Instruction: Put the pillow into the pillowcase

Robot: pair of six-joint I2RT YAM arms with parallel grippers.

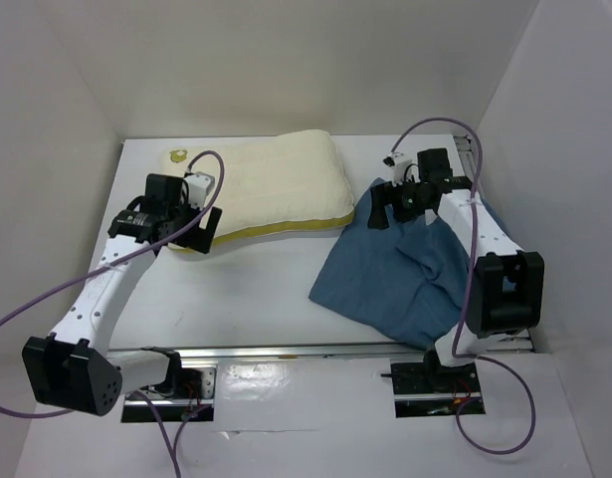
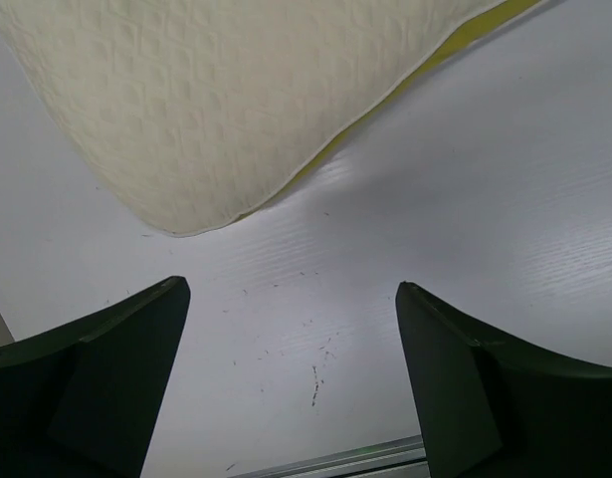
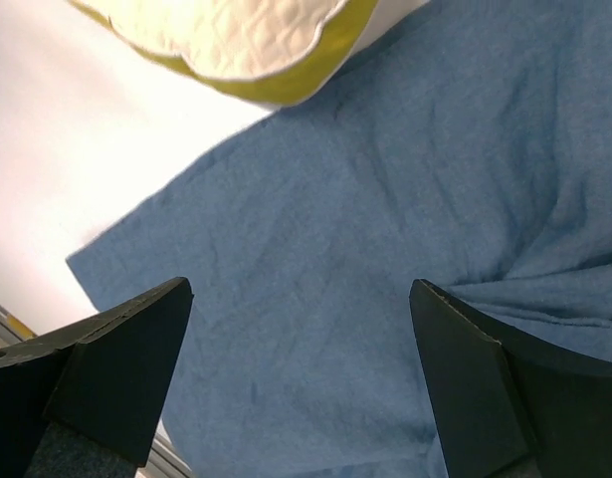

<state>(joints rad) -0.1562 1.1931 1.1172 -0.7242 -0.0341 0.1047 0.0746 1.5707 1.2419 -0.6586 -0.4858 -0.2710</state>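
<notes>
The cream-white pillow (image 1: pixel 271 184) with a yellow edge band lies at the back middle of the white table, a yellow mark at its far left corner. The dusty-blue pillowcase (image 1: pixel 405 274) lies wrinkled and flat to its right, its top edge next to the pillow's right end. My left gripper (image 1: pixel 198 231) is open and empty at the pillow's near left corner; the left wrist view shows the pillow (image 2: pixel 236 100) just beyond the gripper (image 2: pixel 291 299). My right gripper (image 1: pixel 382 211) is open and empty above the pillowcase's upper edge; the right wrist view shows the gripper (image 3: pixel 301 294) over the cloth (image 3: pixel 385 199) and the pillow corner (image 3: pixel 266 50).
White walls close in the table (image 1: pixel 236 289) at the back and both sides. A metal rail (image 1: pixel 306 351) runs along the near edge with both arm bases. Purple cables loop from each arm.
</notes>
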